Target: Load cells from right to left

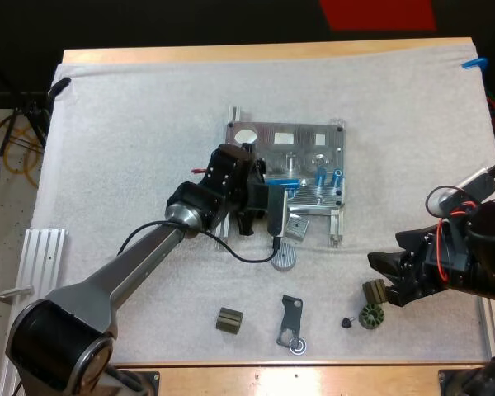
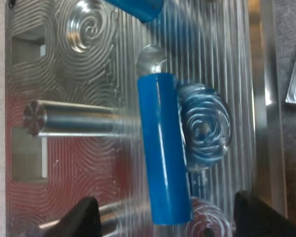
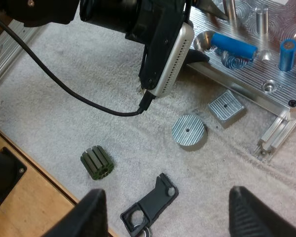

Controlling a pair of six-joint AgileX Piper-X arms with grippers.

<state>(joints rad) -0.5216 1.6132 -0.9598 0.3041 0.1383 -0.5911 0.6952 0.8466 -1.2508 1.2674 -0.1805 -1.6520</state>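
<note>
The metal fixture (image 1: 309,136) lies on the mat's middle. One blue cylinder (image 2: 163,153) lies flat on its ribbed plate (image 2: 89,168), next to a spiral recess (image 2: 207,128). My left gripper (image 2: 170,217) hovers over that cylinder's near end, open, with fingers (image 2: 81,219) well apart and clear of it. In the high view the left gripper (image 1: 264,188) is at the fixture's left side, beside the lying cylinder (image 1: 285,182). Two more blue cylinders (image 1: 320,176) stand upright to the right. My right gripper (image 1: 381,276) is open above the mat, beside small dark parts (image 1: 371,315).
A silver round disc (image 3: 189,131) and a square metal block (image 3: 227,107) lie on the mat just before the fixture. A dark ribbed part (image 3: 96,163) and a black bracket (image 3: 150,205) lie near the front edge. An aluminium rail (image 1: 41,247) lies at the left.
</note>
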